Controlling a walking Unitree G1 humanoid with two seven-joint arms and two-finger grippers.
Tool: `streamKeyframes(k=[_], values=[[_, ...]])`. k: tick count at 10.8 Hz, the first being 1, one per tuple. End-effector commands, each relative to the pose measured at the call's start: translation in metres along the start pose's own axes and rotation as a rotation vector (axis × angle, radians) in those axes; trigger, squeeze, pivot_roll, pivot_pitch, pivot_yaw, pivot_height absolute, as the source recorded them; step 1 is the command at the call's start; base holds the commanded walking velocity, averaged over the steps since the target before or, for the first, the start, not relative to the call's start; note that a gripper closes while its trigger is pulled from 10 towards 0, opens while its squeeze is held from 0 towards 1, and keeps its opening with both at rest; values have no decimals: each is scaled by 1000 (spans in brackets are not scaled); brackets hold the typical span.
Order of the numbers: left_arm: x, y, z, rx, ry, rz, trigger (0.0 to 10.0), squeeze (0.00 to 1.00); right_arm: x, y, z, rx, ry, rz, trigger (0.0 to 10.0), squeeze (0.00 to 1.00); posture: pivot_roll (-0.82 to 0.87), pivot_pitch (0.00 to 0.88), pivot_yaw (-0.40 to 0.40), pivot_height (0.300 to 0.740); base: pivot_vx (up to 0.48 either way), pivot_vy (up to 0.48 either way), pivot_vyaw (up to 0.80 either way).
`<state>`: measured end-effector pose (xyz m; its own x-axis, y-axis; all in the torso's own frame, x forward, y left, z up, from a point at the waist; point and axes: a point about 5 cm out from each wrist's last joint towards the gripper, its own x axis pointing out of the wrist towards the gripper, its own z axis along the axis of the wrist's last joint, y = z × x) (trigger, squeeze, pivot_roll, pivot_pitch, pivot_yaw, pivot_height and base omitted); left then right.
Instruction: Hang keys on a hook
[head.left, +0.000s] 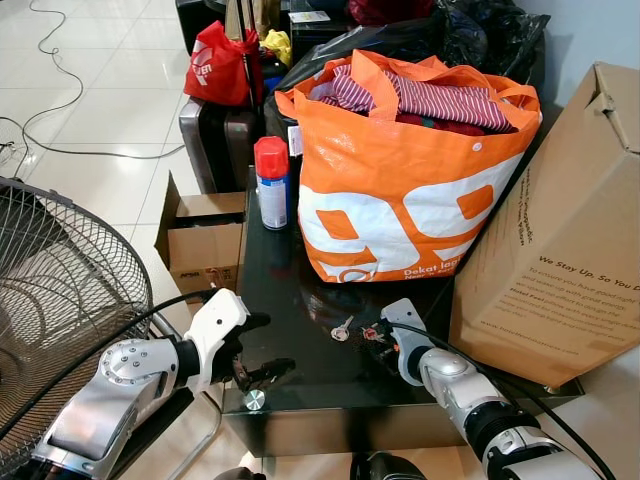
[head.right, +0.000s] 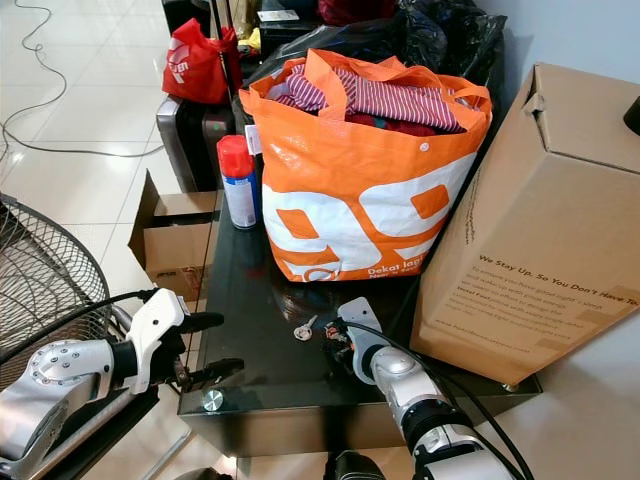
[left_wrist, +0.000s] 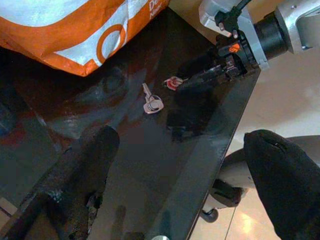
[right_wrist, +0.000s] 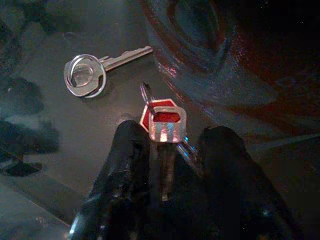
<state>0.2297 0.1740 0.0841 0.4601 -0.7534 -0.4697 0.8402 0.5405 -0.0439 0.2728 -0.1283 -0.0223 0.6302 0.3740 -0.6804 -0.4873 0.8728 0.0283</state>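
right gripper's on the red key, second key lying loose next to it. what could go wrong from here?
1. The right gripper has the red-headed key only between its open fingertips, not yet gripped, flat on the glass table; it may slip or skate on lifting.
2. The silver key lies apart on its own ring; if unattached, it gets left behind.
3. The orange bag stands close behind, so a raised arm could snag it.

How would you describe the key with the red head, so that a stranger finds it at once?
Start from the big orange bag on the black glass table. On the glass in front of it, the right gripper is closing around the red key. Its head is red with a silver frame, while the key beside it is plain silver on a ring and lies free.
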Motion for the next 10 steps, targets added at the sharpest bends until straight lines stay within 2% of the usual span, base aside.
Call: streamKeyframes(k=[1,6,10], values=[[0,-3,-2,12,15,-13,10000,0,-1,5,-18,18,82,31,0,0,-36,86,-34,740,0,0,0],[2,-9,-2,12,9,-31,10000,0,-3,7,-28,-8,103,37,0,0,-47,72,-23,740,0,0,0],[7,-12,-2,8,-4,-27,10000,0,-10,-2,-34,9,75,0,0,0,-63,38,-7,740,0,0,0]])
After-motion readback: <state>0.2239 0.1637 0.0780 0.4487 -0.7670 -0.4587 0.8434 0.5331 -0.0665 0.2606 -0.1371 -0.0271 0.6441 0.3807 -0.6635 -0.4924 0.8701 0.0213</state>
